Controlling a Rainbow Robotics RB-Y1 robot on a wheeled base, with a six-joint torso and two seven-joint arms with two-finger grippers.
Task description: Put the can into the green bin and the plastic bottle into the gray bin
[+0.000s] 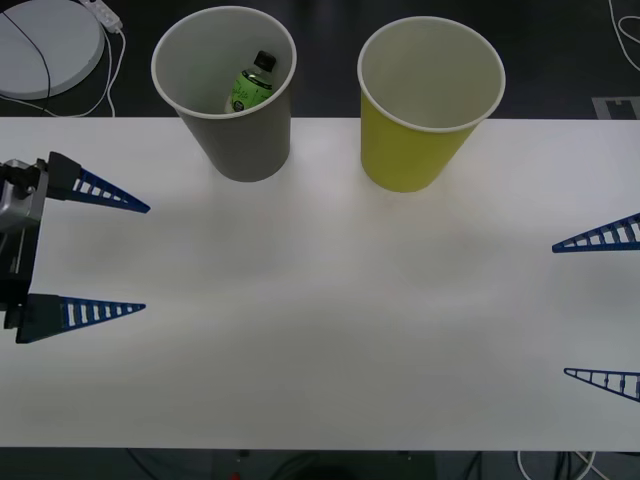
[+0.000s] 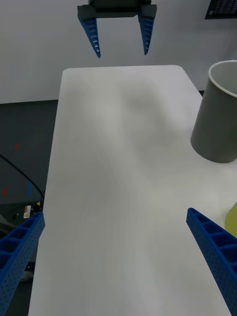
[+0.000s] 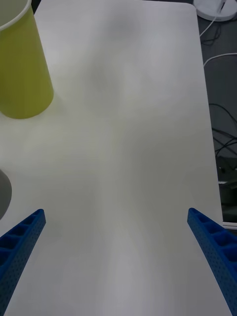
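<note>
The gray bin stands at the back left of the white table, and the plastic bottle with its green label and black cap lies inside it. To its right stands the green bin; I cannot see down to its bottom. The can is out of view. My left gripper hangs open over the table's left side, nothing between its fingers. My right gripper is open at the right edge, also holding nothing. In the right wrist view the gray bin and the left gripper appear farther off.
A white round device with a cable lies on the floor beyond the table's far left corner. The green bin stands near the table's far side in the left wrist view. Cables run on the dark floor beside the table.
</note>
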